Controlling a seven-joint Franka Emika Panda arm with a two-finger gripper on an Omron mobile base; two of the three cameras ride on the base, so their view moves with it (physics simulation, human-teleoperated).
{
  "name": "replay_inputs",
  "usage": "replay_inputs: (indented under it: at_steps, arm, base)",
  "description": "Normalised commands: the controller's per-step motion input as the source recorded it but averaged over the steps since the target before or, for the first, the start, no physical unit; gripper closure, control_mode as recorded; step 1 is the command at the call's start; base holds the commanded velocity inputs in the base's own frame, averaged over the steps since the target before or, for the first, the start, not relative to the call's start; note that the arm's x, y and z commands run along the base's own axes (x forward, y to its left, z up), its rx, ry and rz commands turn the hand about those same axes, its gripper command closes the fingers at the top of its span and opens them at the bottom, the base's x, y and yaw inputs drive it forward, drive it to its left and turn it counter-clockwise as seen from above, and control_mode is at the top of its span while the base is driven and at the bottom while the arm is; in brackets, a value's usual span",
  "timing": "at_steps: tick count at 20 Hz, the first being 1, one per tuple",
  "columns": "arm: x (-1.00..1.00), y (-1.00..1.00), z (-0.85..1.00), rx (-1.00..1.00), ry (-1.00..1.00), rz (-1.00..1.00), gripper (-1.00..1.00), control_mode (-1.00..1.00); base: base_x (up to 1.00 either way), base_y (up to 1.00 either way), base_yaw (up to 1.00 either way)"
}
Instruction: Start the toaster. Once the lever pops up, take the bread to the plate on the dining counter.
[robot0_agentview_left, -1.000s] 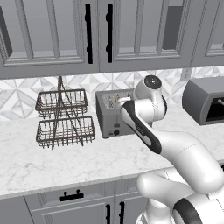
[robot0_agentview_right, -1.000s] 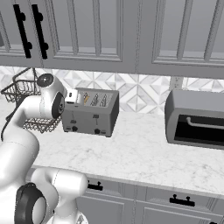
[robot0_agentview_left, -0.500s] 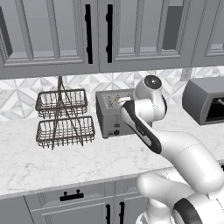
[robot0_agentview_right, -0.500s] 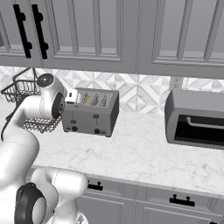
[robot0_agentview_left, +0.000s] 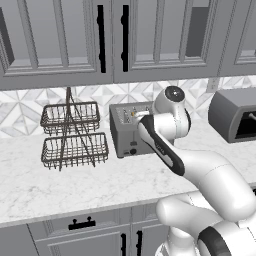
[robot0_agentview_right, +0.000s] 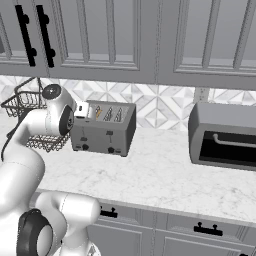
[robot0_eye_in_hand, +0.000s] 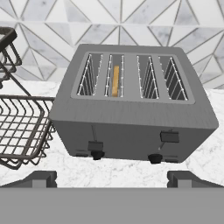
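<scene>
Two dark fingertips (robot0_eye_in_hand: 41, 178) of the claw (robot0_eye_in_hand: 111, 179) are standing wide apart at the bottom of the hand view, holding nothing and touching nothing. Just ahead of them, the toaster (robot0_eye_in_hand: 131, 109) is sitting on the white marbled counter (robot0_eye_in_hand: 205, 162), its front facing the claw. On that front, two dark levers and two small round knobs are showing, one pair toward each end; the left lever (robot0_eye_in_hand: 95, 145) is sitting lower than the right lever (robot0_eye_in_hand: 169, 136). The bread (robot0_eye_in_hand: 115, 80) is standing on edge deep in the second slot from the left, its golden crust showing between the wires.

From the left base view the arm is reaching in from the lower right, its hand hanging close before the toaster (robot0_agentview_left: 127, 131). From the right base view the hand is covering the toaster's (robot0_agentview_right: 107, 130) left end.

To the toaster's left, a two-tier wire basket (robot0_agentview_left: 72, 135) is standing on the counter (robot0_agentview_left: 75, 185), near but apart. Well off to the toaster's right, a larger grey dark-windowed appliance (robot0_agentview_right: 225, 135) is resting against the patterned tile backsplash (robot0_agentview_right: 160, 105). Grey cabinets (robot0_agentview_left: 60, 40) with dark handles are hanging above.
</scene>
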Motion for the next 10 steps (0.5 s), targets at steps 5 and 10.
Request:
replay_inputs:
  at_steps: [5,10]
  arm:
    - [0.0,0.0,0.0,0.0,0.0,0.0,-1.0,-1.0]
    - [0.0,0.0,0.0,0.0,0.0,0.0,-1.0,-1.0]
  base:
    - [0.0,0.0,0.0]
    - [0.0,0.0,0.0]
